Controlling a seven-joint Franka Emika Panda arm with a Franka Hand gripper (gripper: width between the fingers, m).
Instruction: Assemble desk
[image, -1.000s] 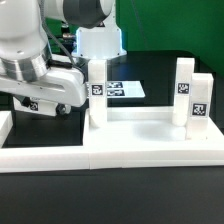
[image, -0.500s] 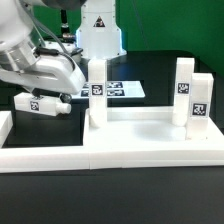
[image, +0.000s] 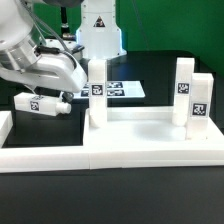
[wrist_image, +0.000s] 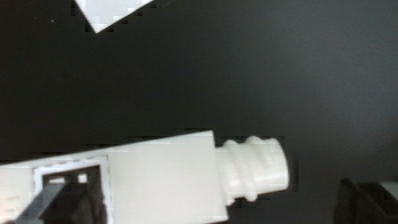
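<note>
Tabletop (image: 140, 150): on the surface (image: 160, 75), with bare space in front of it.
Upright legs: one (image: 97, 90) toward the exterior view's left, two (image: 184, 88) (image: 199, 100) at its right, all standing on the tabletop.
Loose leg (image: 42, 102): lying on the surface to the left of the tabletop in the exterior view.
Marker board (image: 125, 89): flat behind the tabletop.

low frontal exterior view across the tabletop (image: 120, 150); close downward wrist view, sharing one leg block (image: 40, 102) (wrist_image: 143, 180)
</note>
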